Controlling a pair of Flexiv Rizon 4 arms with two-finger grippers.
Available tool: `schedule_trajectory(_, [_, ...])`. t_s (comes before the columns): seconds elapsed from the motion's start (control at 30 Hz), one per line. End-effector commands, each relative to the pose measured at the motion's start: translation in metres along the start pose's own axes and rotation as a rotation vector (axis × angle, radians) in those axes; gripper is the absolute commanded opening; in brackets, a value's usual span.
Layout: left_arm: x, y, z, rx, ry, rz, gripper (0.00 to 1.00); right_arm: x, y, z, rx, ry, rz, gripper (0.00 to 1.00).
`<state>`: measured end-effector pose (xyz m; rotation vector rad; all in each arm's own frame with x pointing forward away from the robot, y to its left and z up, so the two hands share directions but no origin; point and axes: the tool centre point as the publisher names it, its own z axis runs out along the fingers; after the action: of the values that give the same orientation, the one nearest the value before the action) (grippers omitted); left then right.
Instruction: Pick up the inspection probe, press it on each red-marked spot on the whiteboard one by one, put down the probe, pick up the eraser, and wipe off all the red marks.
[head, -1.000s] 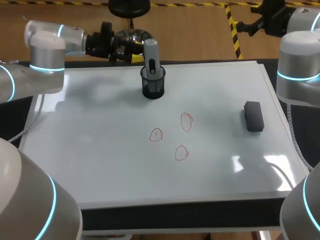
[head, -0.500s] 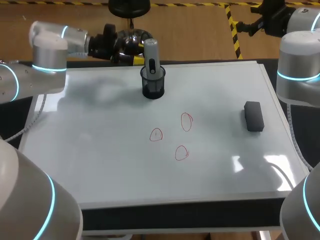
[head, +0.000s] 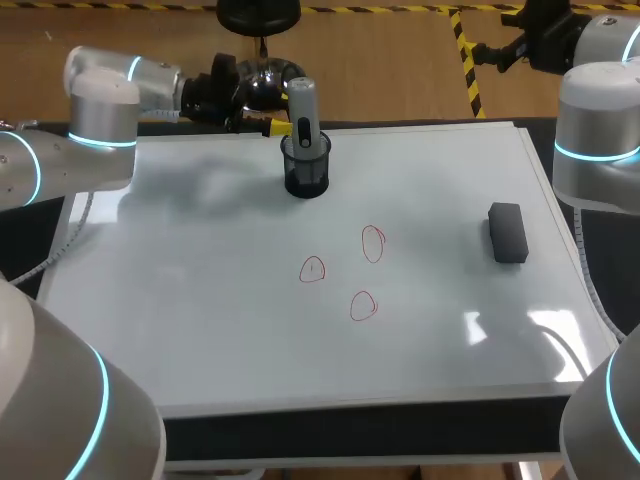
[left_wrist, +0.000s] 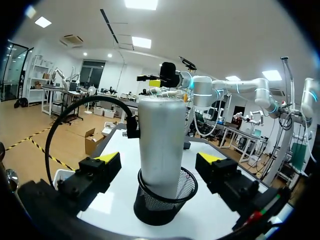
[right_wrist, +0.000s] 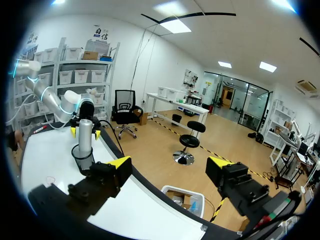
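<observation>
The grey cylindrical probe (head: 302, 108) stands upright in a black mesh cup (head: 306, 172) at the back of the whiteboard (head: 200, 300). My left gripper (head: 276, 115) is level with the probe's upper half, coming in from its left. In the left wrist view that left gripper (left_wrist: 159, 160) is open, and the probe (left_wrist: 161, 135) stands between the yellow tips without touching them. Three red circles (head: 373, 243) (head: 313, 269) (head: 363, 306) are drawn mid-board. The dark eraser (head: 508, 232) lies at the right. My right gripper (right_wrist: 170, 165) is open and empty, high beyond the board's far right corner.
The mesh cup (left_wrist: 165, 197) and the probe in it are the only raised things near the left gripper. The board's left half and front are bare white surface. A black table edge (head: 350, 435) runs along the front.
My left gripper has slid to the right along the board's back edge, closing in on the probe. The right arm, eraser and marks are unchanged.
</observation>
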<state>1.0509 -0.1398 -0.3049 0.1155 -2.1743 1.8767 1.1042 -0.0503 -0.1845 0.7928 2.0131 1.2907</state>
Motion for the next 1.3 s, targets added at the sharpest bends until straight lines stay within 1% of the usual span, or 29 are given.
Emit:
schedule_trajectory(0.03, [-0.003,-0.002,0.007,-0.003,0.004,0.001,1.00,0.000,0.000,0.000,0.000,0.000,0.000,1.00])
schedule_trajectory(0.5, [0.002,0.001,0.030,-0.013,0.055,0.003,1.00,0.000,0.000,0.000,0.000,0.000,0.000,1.00])
schedule_trajectory(0.87, [0.001,0.003,0.031,-0.009,0.057,0.011,1.00,0.000,0.000,0.000,0.000,0.000,0.000,1.00])
schedule_trajectory(0.9, [0.001,0.003,0.031,-0.010,0.055,0.011,0.74,0.000,0.000,0.000,0.000,0.000,0.000,1.00])
schedule_trajectory(0.93, [0.001,0.003,0.031,-0.010,0.054,0.011,0.42,0.000,0.000,0.000,0.000,0.000,0.000,1.00])
schedule_trajectory(0.97, [0.001,0.003,0.031,-0.010,0.052,0.011,0.26,0.000,0.000,0.000,0.000,0.000,0.000,1.00])
schedule_trajectory(1.0, [0.001,0.003,0.030,-0.010,0.051,0.012,0.00,0.000,0.000,0.000,0.000,0.000,0.000,1.00])
schedule_trajectory(1.3, [0.004,0.003,0.030,-0.010,0.055,0.024,0.00,0.000,0.000,0.000,0.000,0.000,0.000,1.00])
